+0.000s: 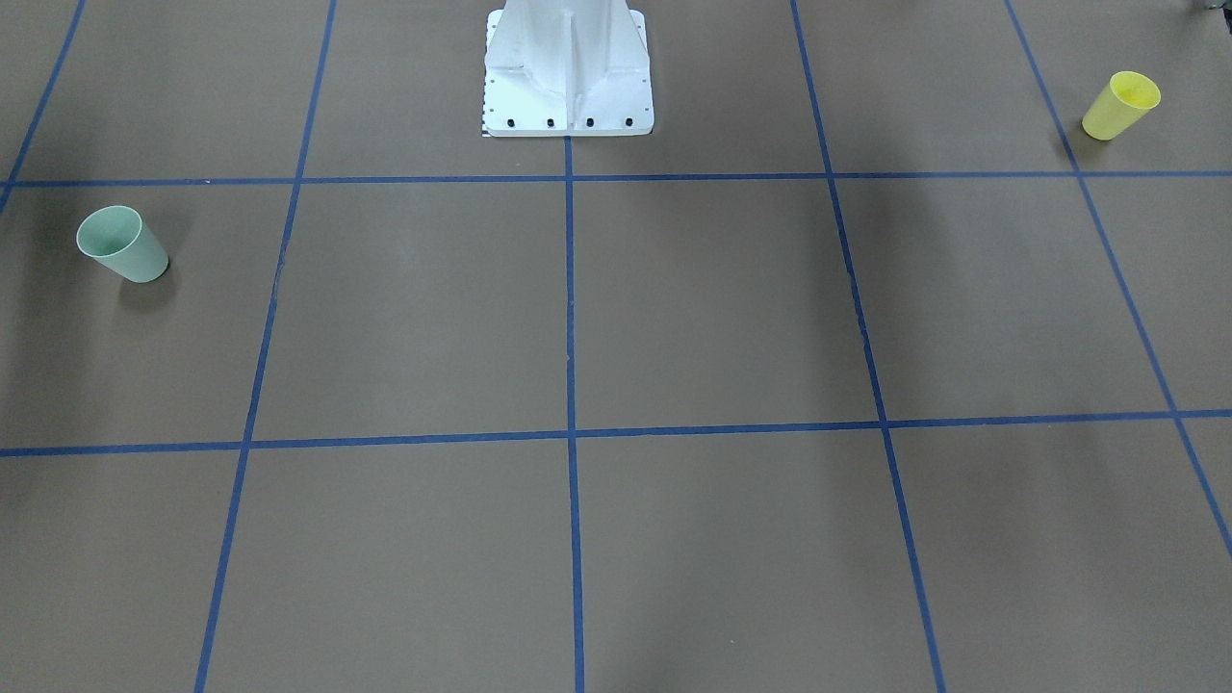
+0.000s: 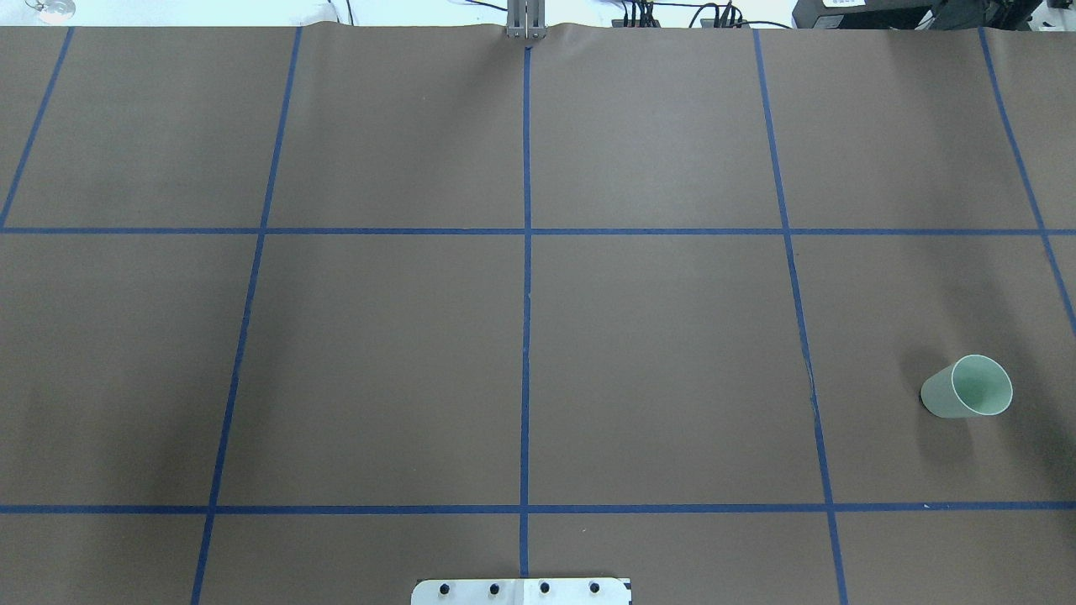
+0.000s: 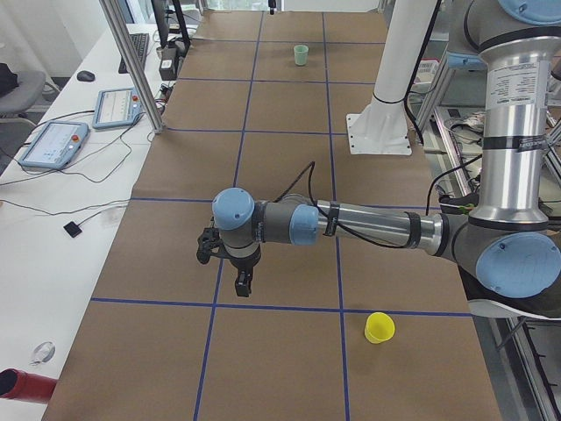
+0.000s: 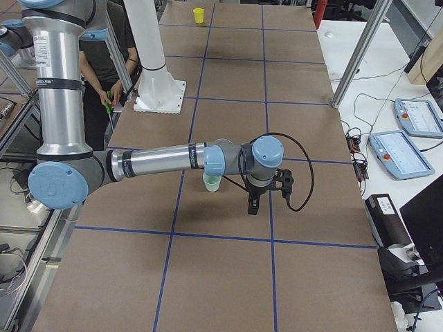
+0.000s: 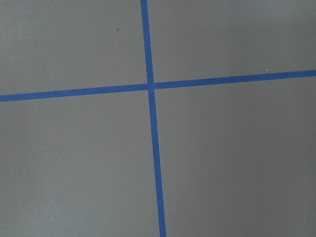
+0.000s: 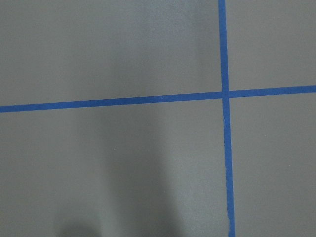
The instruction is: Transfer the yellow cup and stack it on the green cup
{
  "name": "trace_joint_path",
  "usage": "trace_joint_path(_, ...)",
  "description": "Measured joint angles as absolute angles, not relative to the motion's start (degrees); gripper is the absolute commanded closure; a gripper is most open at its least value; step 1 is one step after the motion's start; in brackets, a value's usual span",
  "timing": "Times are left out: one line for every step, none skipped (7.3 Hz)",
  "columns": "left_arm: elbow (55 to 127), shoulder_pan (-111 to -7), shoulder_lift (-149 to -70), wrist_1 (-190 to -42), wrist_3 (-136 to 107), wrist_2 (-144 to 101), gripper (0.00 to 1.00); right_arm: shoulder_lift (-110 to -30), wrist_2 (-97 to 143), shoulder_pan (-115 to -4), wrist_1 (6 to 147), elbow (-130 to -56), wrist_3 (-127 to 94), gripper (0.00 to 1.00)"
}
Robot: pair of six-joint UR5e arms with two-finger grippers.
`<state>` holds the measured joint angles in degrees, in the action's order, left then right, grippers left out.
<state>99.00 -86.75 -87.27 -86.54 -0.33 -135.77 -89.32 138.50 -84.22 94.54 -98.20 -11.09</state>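
The yellow cup (image 1: 1121, 104) stands upright near the table's end on my left side; it also shows in the exterior left view (image 3: 379, 327) and far off in the exterior right view (image 4: 199, 15). The green cup (image 1: 122, 244) stands upright near the opposite end (image 2: 967, 386) (image 4: 212, 182). My left gripper (image 3: 243, 282) hangs over the table, apart from the yellow cup. My right gripper (image 4: 253, 205) hangs near the green cup, apart from it. Both show only in the side views, and both are open. The wrist views show only brown table and blue tape.
The white robot pedestal (image 1: 568, 77) stands at the table's robot-side edge. Blue tape lines grid the brown table (image 2: 656, 361). A person (image 4: 104, 62) stands behind the pedestal. Side benches hold tablets (image 3: 53, 145) (image 4: 415, 117), beside aluminium posts (image 4: 356, 55).
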Motion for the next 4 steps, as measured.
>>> trace_joint_path(99.1, -86.1, -87.1, -87.0, -3.6, -135.8, 0.0, -89.3, 138.5, -84.0, 94.5, -98.2, -11.2, 0.0)
trace_joint_path(99.0, -84.1, -87.1, -88.7, -10.3, -135.6, 0.0, -89.2, 138.5, -83.6, 94.5, -98.1, -11.2, 0.0)
trace_joint_path(98.8, -81.5, -87.0, -91.1, -17.9, -134.9, 0.0, -89.2, 138.4, -83.1, 94.5, -97.9, -11.2, 0.0)
trace_joint_path(98.8, -78.7, -87.0, -93.3, -25.5, -133.4, 0.0, -89.1, 138.4, -82.9, 94.5, -97.9, -11.2, 0.0)
